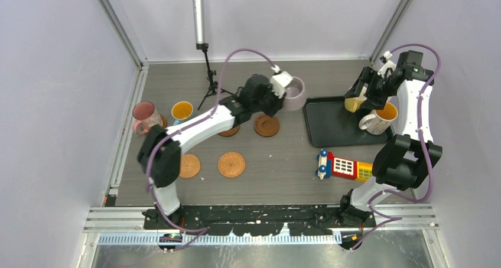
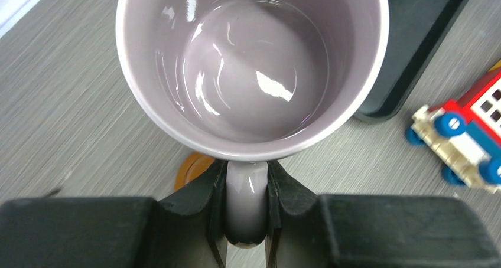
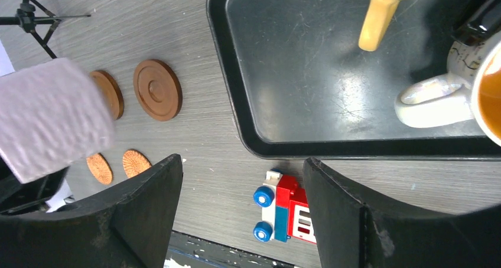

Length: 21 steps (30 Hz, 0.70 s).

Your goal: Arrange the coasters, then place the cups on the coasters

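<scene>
Top external: my left gripper (image 1: 282,97) holds the lilac mug (image 1: 296,90) near the tray (image 1: 331,132), seemingly off the table (image 1: 277,162). Left wrist: fingers (image 2: 201,203) clamp its handle. Right wrist: my right gripper (image 3: 242,209) gapes wide, empty, over the tray's edge; coasters (image 3: 157,89) lie on the table.

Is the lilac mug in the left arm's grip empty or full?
Empty. The left wrist view looks into the lilac mug: its bare glossy bottom shows, with only light reflections. The left end effector clamps its handle.
</scene>
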Each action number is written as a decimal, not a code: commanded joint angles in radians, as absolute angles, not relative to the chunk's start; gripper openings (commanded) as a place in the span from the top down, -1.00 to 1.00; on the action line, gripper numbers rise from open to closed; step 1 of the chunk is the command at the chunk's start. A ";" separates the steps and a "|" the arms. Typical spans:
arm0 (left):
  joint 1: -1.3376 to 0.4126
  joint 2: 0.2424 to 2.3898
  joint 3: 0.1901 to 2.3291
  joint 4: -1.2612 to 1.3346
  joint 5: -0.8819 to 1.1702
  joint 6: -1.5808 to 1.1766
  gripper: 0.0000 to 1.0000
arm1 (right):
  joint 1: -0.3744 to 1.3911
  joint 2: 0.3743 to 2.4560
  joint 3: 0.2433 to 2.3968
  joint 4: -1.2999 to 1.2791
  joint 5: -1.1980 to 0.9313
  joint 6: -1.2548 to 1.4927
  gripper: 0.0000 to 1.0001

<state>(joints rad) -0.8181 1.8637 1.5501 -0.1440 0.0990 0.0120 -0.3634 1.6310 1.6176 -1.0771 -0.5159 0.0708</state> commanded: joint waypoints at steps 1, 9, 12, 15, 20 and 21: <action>-0.764 1.579 1.381 0.060 0.050 0.053 1.00 | -0.331 1.573 1.626 -1.061 -0.519 0.087 -0.58; -0.658 1.299 1.056 0.007 -0.024 0.067 1.00 | -0.246 1.560 1.599 -1.061 -0.476 0.074 -0.58; -0.623 1.219 0.970 -0.035 -0.061 0.057 1.00 | -0.227 1.563 1.597 -1.078 -0.460 0.046 -0.58; -0.591 1.149 0.897 -0.076 -0.102 0.038 1.00 | -0.217 1.566 1.592 -1.086 -0.445 0.027 -0.58; -0.575 1.100 0.788 -0.060 -0.174 0.030 1.00 | -0.201 1.580 1.583 -1.087 -0.437 0.025 -0.58; -0.571 1.102 0.773 -0.051 -0.186 0.024 1.00 | -0.196 1.583 1.584 -1.087 -0.432 0.021 -0.58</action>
<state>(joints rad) -0.5835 1.1561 0.7933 -0.1989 -0.1078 0.0505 -0.2104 1.6051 1.5833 -1.0863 -0.4534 0.0433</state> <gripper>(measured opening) 0.237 0.789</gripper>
